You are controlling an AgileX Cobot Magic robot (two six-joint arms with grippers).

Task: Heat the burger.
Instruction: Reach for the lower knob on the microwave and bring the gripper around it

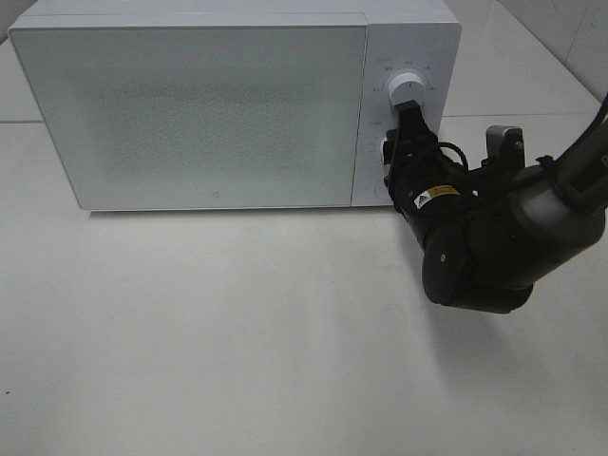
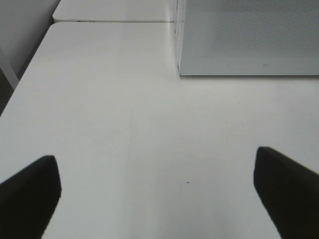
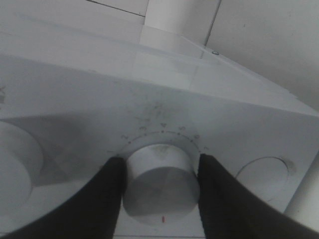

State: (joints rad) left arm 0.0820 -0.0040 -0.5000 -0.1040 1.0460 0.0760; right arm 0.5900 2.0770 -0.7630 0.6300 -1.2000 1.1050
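Gripping the lower dial (image 3: pixel 158 181) on the microwave (image 1: pixel 418 28) control panel: right hand (image 1: pixel 399 141) is closed on it, one finger (image 3: pixel 107 199) on each side, both touching the dial rim. The numbered scale arcs round the dial and there's a red tick on its edge. Upper dial (image 1: pixel 407 87) sits just above the hand, untouched.

Microwave door (image 1: pixel 190 114) is shut. The speckled window shows nothing I can make out, so I can't tell what's inside. Burger isn't visible in any view and I can't place it.

Right arm comes in from the microwave's right side, wrist bent, hand pointing straight at the panel front.

Left hand (image 2: pixel 159 199) is wide open, fingers (image 2: pixel 30 194) well apart. It holds nothing and hangs over bare bench (image 1: pixel 237 332), out in front of the microwave's left front corner and apart from it.
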